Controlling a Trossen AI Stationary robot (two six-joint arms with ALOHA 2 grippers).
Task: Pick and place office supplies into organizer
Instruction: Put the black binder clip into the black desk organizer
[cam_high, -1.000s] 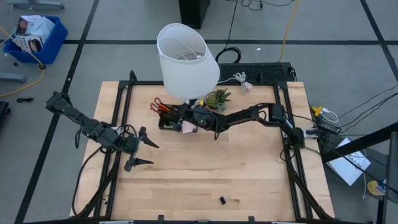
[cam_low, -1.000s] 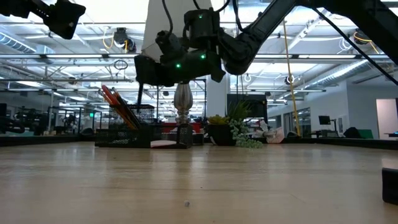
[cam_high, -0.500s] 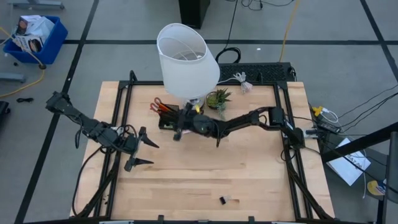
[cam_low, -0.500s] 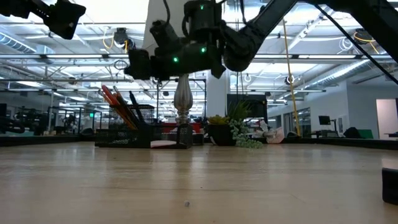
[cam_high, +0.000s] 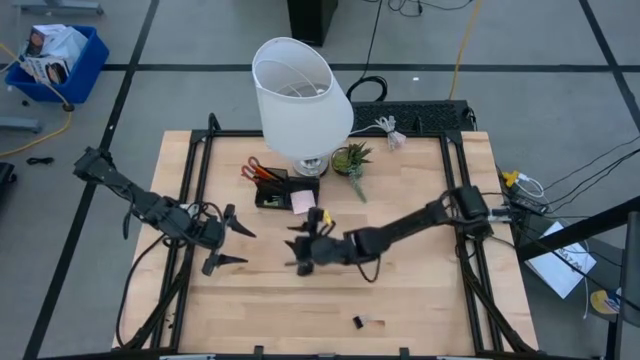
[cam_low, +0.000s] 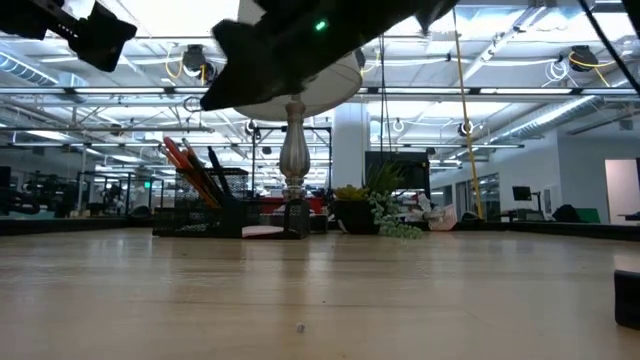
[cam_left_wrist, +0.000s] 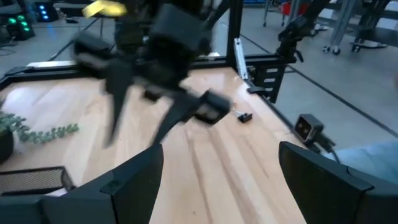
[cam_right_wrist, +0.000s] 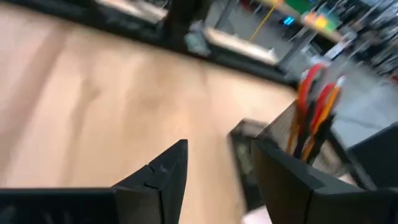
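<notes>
Fingers (cam_right_wrist: 155, 177) spread; one organizer (cam_high: 272, 192), one black clip (cam_high: 358, 322).

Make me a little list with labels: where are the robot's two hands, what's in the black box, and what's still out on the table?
left gripper: open, empty, waiting over the table's left side
right gripper: open, empty, above mid-table, away from the box
black mesh organizer box: by the lamp base
in the box: red-handled scissors, orange pencils, pink sticky-note pad
still out: small black clip near the front edge
</notes>
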